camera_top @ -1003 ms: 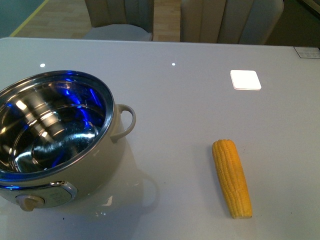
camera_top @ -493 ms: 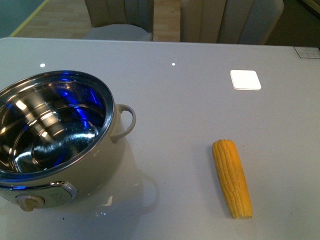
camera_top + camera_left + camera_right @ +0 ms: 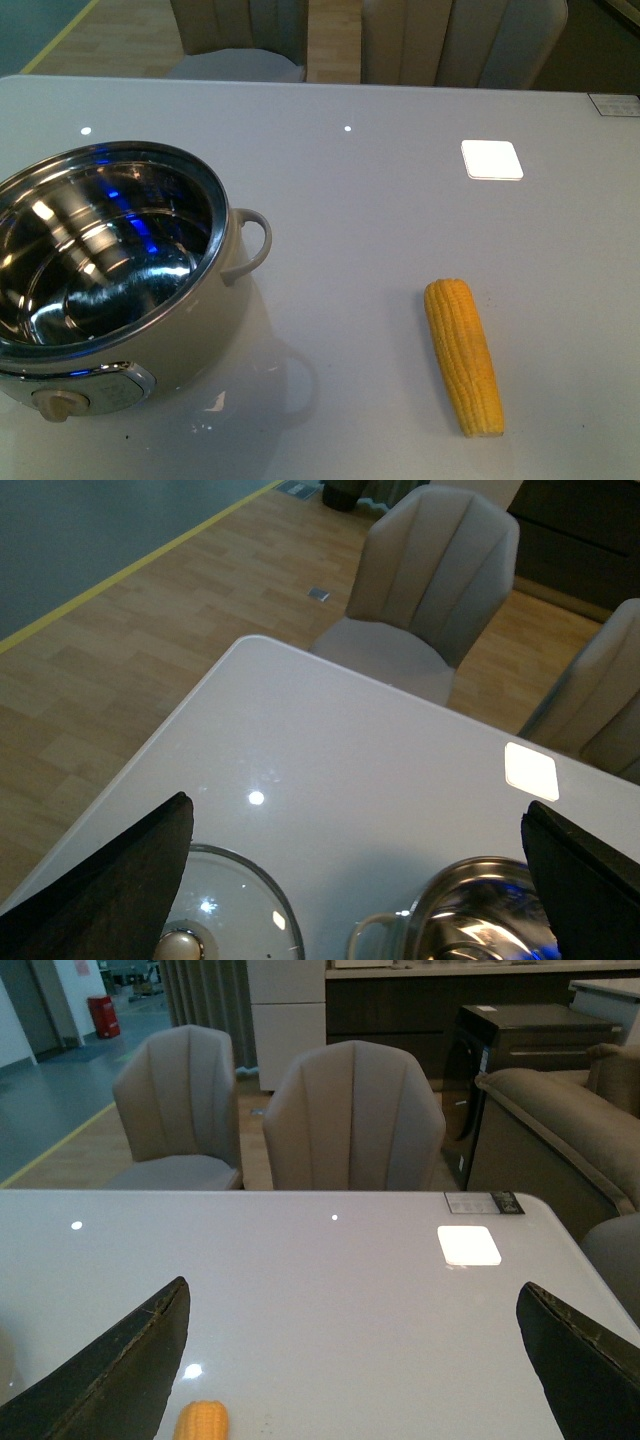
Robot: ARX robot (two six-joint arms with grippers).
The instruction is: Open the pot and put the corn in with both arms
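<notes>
The cream pot (image 3: 215, 330) stands open at the front left of the white table (image 3: 380, 210); its steel bowl (image 3: 100, 250) looks empty, and its loop handle (image 3: 250, 245) faces right. The yellow corn (image 3: 465, 355) lies on the table at the front right, cut end toward me. The glass lid (image 3: 235, 910) with its cream knob (image 3: 180, 947) lies on the table beside the pot (image 3: 480, 910) in the left wrist view. My left gripper (image 3: 355, 880) is open and empty above them. My right gripper (image 3: 355, 1360) is open and empty above the table, with the corn tip (image 3: 202, 1422) below it. Neither arm shows in the front view.
Two beige chairs (image 3: 460, 40) stand behind the table's far edge. A label (image 3: 612, 103) lies at the table's far right corner. A bright square light reflection (image 3: 491, 159) shows on the tabletop. A sofa (image 3: 560, 1130) and a dark cabinet (image 3: 530, 1045) stand beyond the table.
The blue reflections inside the pot's bowl have shrunk and shifted. The pot and the corn have not moved.
</notes>
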